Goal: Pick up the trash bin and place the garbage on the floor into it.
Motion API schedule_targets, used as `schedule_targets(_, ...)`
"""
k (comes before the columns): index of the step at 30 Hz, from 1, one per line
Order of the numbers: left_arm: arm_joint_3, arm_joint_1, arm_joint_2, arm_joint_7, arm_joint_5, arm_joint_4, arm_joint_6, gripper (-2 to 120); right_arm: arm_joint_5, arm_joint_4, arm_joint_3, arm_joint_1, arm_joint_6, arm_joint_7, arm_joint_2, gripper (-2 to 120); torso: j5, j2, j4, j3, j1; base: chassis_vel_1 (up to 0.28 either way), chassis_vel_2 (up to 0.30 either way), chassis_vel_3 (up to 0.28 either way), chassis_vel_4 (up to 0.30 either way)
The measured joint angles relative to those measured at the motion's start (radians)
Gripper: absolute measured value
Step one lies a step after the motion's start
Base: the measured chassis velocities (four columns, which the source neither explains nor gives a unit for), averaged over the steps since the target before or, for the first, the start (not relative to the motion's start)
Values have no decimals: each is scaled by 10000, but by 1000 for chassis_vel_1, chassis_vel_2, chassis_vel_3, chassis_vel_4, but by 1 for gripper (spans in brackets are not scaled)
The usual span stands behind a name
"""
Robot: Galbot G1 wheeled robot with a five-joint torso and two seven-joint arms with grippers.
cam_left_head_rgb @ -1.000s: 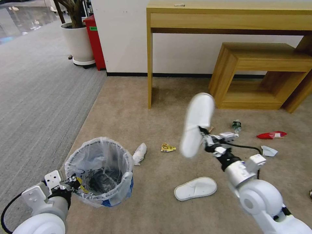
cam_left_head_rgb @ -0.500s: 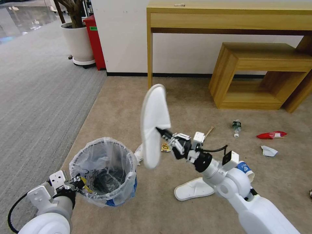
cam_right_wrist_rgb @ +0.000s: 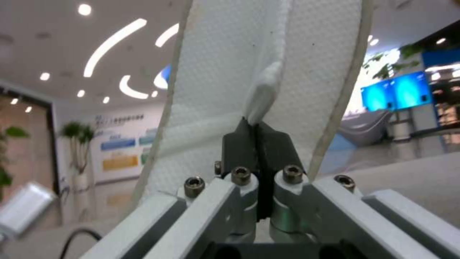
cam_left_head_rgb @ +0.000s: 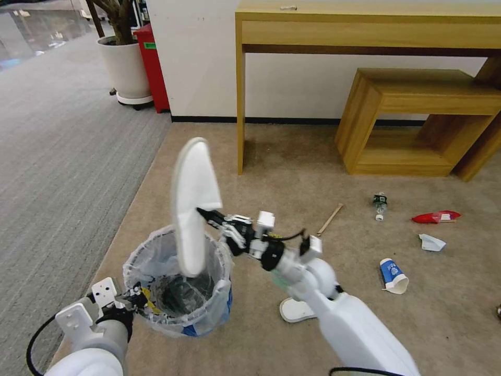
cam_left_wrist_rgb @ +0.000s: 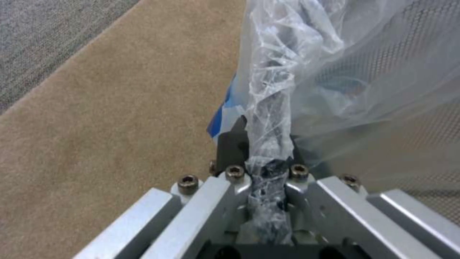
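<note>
White textured fabric is pinched between the black pads of my right gripper [cam_right_wrist_rgb: 258,136]: the jaws are pressed together on a fold of the slipper [cam_left_head_rgb: 192,203], which stands nearly upright off the fingertips. Taking the trash bin [cam_left_head_rgb: 180,282] as my landmark, the slipper's lower end hangs over the bin's mouth, about level with the far part of its rim, while its upper end rises well above. I judge it is held tall like this so that it goes in end first and clears the liner.

My left gripper [cam_left_wrist_rgb: 268,172] is clamped on the bin's near rim, with a twist of the crinkly translucent liner caught between its pads. That grip seems meant to keep the bin steady and under the drop.

Outward from the bin, on the beige floor [cam_left_head_rgb: 271,156]: the second slipper [cam_left_head_rgb: 295,309] lies just to the bin's right, mostly hidden behind my right arm. Further right sit a blue-white carton [cam_left_head_rgb: 392,275], a wooden stick [cam_left_head_rgb: 330,219], a small bottle [cam_left_head_rgb: 379,204], a red packet [cam_left_head_rgb: 436,216] and a scrap of crumpled paper [cam_left_head_rgb: 431,242], all well apart from the bin.

The head view gives me slipper against bin opening, which neither wrist camera offers. The right wrist view shows how thin the pinch on the fabric is; the left wrist view shows the liner bunched in the jaws and a blue patch of the bag outside the bin.
</note>
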Motion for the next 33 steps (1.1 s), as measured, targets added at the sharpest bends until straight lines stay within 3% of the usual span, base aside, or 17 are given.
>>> schedule_targets(6,-29,19,6,7,-32,-103,0,1,-798,-868,-467,586,290,-175,301,0,1,0,-1,0,0,0,0,0,0)
schedule_targets(15,55,52,-13,12,-59,-219,0,1,-1249,-1168,-558,486,578,-17,397,2,1,0,-1,-1,0,0,0,0,0)
schedule_targets(33,72,465,6,43,-15,-313,-2,1,-372,-366,-50,-439,238,251,-162,69,3,0,-1,-2,0,0,0,0,0)
